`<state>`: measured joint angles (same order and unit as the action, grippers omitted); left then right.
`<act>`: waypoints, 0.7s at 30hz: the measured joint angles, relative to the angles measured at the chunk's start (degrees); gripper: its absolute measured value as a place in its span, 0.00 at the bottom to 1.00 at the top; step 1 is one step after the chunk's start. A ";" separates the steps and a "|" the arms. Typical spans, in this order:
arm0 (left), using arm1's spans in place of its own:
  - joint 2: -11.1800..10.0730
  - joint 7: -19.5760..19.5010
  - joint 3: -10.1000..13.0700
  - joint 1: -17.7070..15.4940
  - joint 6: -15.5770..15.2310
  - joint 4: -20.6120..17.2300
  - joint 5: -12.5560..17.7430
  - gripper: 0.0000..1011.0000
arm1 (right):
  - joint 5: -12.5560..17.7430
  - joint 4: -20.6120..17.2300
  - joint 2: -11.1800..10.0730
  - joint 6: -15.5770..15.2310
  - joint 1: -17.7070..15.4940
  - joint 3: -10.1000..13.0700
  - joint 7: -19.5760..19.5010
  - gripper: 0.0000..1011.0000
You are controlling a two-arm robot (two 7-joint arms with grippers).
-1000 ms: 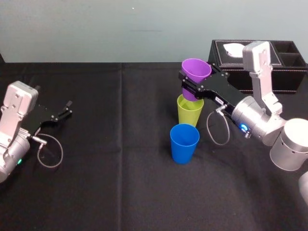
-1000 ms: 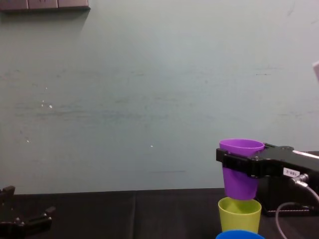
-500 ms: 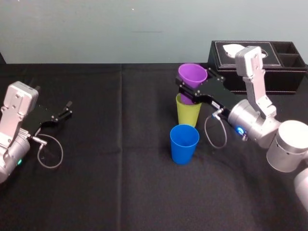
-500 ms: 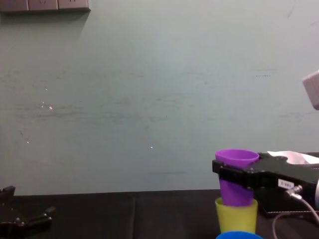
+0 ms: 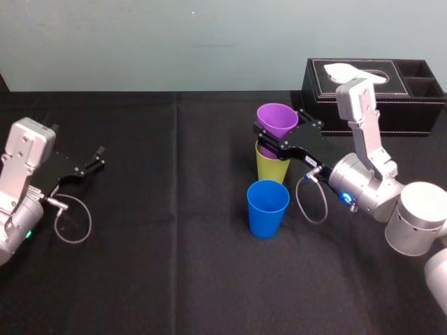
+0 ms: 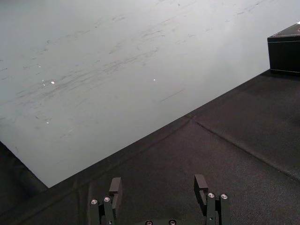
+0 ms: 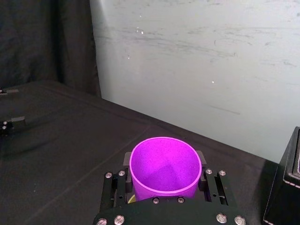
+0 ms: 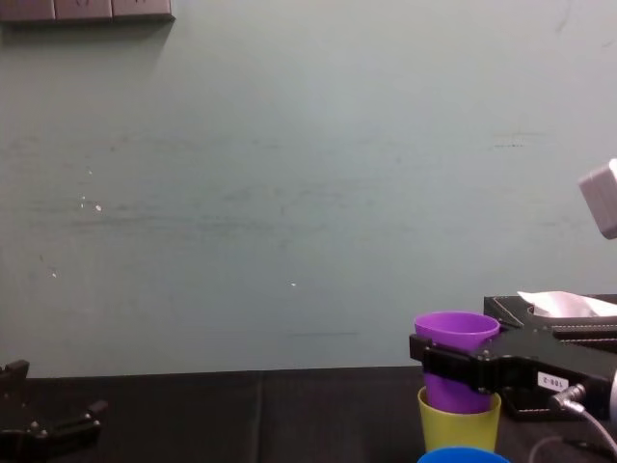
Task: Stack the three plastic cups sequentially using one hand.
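Note:
My right gripper (image 5: 278, 137) is shut on the purple cup (image 5: 277, 118), one finger on each side of it just below the rim. The purple cup (image 8: 456, 333) stands upright with its lower part sunk into the yellow-green cup (image 8: 459, 432), which rests on the black table. In the right wrist view the purple cup (image 7: 165, 168) sits between the fingers with a sliver of yellow-green below it. The blue cup (image 5: 267, 207) stands alone, nearer to me than the yellow-green cup (image 5: 272, 167). My left gripper (image 5: 98, 158) is parked open at the far left.
A black tissue box (image 5: 370, 94) stands at the back right, just behind the right arm. The black cloth stretches bare between the left gripper (image 6: 159, 185) and the cups.
The right gripper has come down with the purple cup, moving slightly left. The cup's base was above the yellow-green cup's rim a second ago and now sits inside it.

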<state>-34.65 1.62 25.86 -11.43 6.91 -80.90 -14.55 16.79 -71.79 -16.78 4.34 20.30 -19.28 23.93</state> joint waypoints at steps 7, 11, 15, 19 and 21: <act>0.00 0.00 0.00 0.00 0.00 0.00 0.00 1.00 | -0.03 0.08 -0.08 0.14 -0.78 0.07 -0.03 0.73; 0.00 0.00 0.00 0.00 0.00 0.00 0.00 1.00 | -0.01 0.29 -0.07 0.43 -1.22 0.15 -0.03 0.73; 0.00 0.00 0.00 0.00 0.00 0.00 0.00 1.00 | -0.08 0.47 -0.02 0.61 -1.40 0.16 -0.05 0.73; 0.00 0.00 0.00 0.00 0.00 0.00 0.00 1.00 | -0.26 0.69 0.06 0.74 -1.42 0.05 -0.05 0.73; 0.00 0.00 0.00 0.00 0.00 0.00 0.00 1.00 | -0.41 0.78 0.09 0.81 -1.41 0.00 -0.05 0.73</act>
<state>-34.65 1.62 25.86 -11.43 6.91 -80.90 -14.55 16.38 -71.01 -16.69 5.16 18.89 -19.28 23.88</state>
